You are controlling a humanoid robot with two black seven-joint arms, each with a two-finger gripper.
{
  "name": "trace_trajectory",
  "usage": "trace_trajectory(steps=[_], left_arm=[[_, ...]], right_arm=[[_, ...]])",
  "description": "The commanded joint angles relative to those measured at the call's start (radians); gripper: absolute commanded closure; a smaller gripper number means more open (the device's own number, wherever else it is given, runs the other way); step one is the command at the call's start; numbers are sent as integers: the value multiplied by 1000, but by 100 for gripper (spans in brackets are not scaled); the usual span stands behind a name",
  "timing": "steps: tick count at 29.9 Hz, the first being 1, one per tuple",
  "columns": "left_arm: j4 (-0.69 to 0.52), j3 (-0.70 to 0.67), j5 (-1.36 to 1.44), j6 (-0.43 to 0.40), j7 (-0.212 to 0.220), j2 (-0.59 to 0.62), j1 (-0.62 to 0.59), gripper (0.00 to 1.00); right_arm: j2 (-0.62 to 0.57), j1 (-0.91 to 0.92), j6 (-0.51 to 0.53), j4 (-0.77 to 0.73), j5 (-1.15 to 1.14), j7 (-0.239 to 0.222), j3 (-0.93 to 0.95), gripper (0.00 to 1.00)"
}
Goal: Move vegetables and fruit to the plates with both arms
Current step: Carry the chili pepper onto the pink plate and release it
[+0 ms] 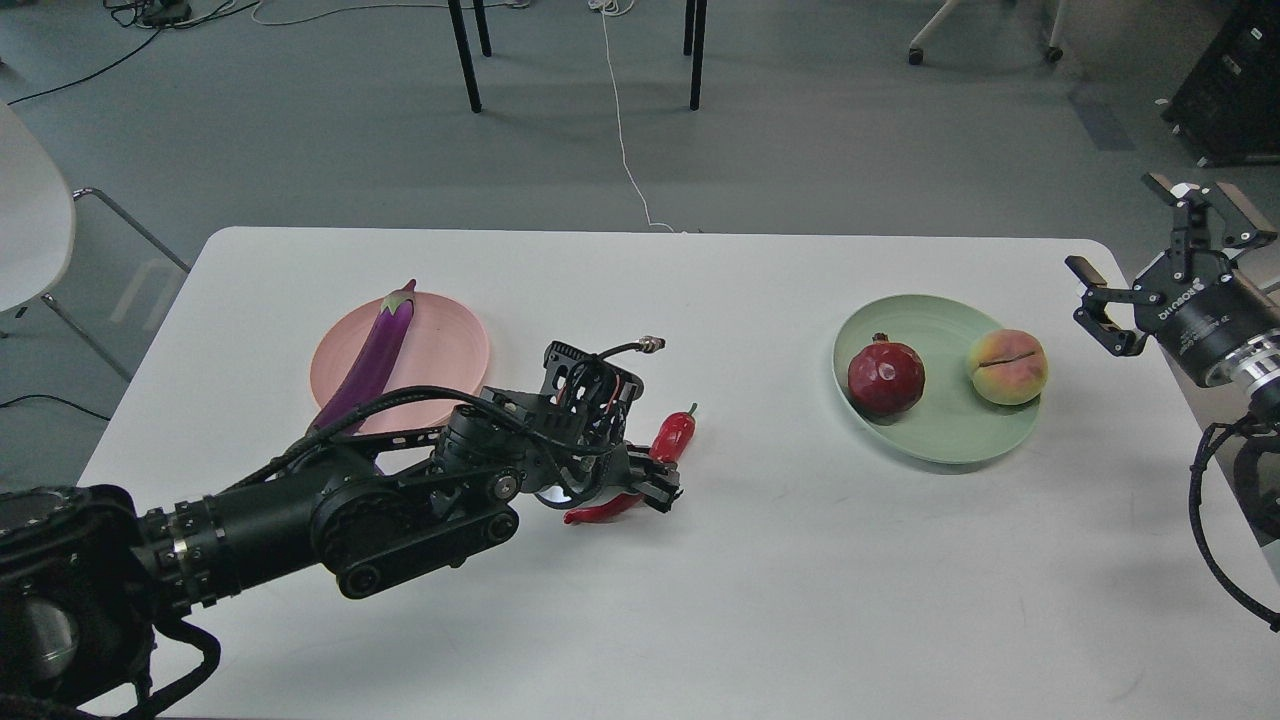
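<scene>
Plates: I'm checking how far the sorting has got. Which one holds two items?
The mint green plate, on the right: pomegranate and peach. The pink plate carries only the eggplant.

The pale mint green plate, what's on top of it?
A dark red pomegranate and a yellow-green peach sit apart on the round mint plate. The plate beneath them is clearly visible.

Purple eggplant [375,352] on pink plate [440,345]; red chili pepper [672,437]; dark red pomegranate [886,377], yellow-green blushed peach [1008,367] on mint plate [940,430]; white bench [700,600].

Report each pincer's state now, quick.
Left pincer: closed around the curved shiny red chili pepper on the white table.
Right pincer: open, empty.
</scene>
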Motion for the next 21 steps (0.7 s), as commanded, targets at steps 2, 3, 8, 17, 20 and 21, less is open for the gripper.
trace_trajectory(steps=[2, 3, 8, 17, 20, 21], left_arm=[[-1, -11, -18, 0, -13, 66, -35, 91], [-1, -11, -21, 0, -18, 90, -58, 91], [37, -5, -31, 0, -119, 236, -162, 90], [103, 4, -18, 0, -187, 383, -165, 86], [103, 14, -15, 0, -184, 383, -155, 80], [103, 17, -14, 0, -182, 383, -155, 78]], right_arm=[[0, 0, 0, 7, 0, 0, 0, 1], [0, 0, 0, 7, 0, 0, 0, 1], [2, 0, 0, 7, -1, 0, -2, 1], [8, -2, 0, 7, -1, 0, 0, 1], [6, -2, 0, 7, -1, 0, 0, 1], [6, -2, 0, 9, -1, 0, 0, 1]])
